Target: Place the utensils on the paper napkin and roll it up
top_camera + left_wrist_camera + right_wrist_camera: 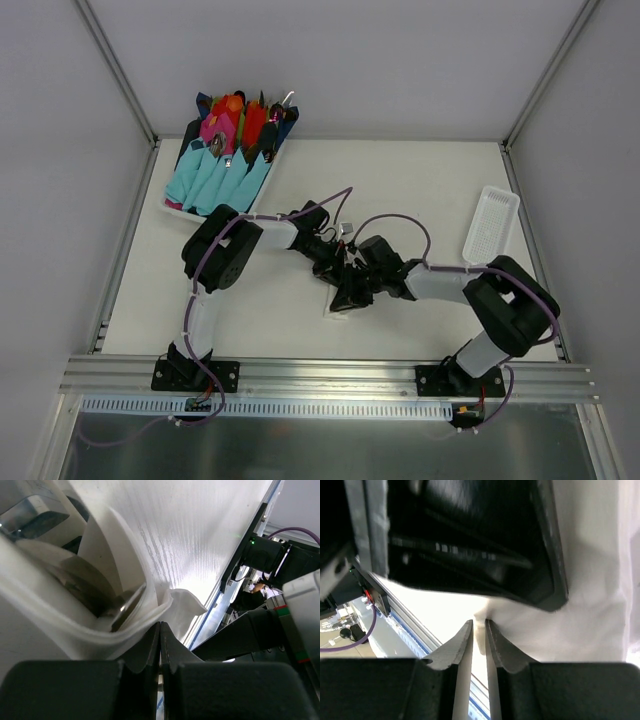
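Both arms reach to mid table (430, 180), wrists nearly touching. L gripper (343, 268) & R gripper (352, 292) crowd together over the napkin (336, 311); only a small white corner shows just below them. Jaws too dark & bunched to read from above. Purple cables (395, 222) loop over both arms. Back-left: blue, pink, red bundles (225, 165) packed together. Right edge: white ribbed tray (492, 222), well apart from the grippers.

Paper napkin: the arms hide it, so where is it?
In the top view the paper napkin lies mid-table, under the left gripper and right gripper.
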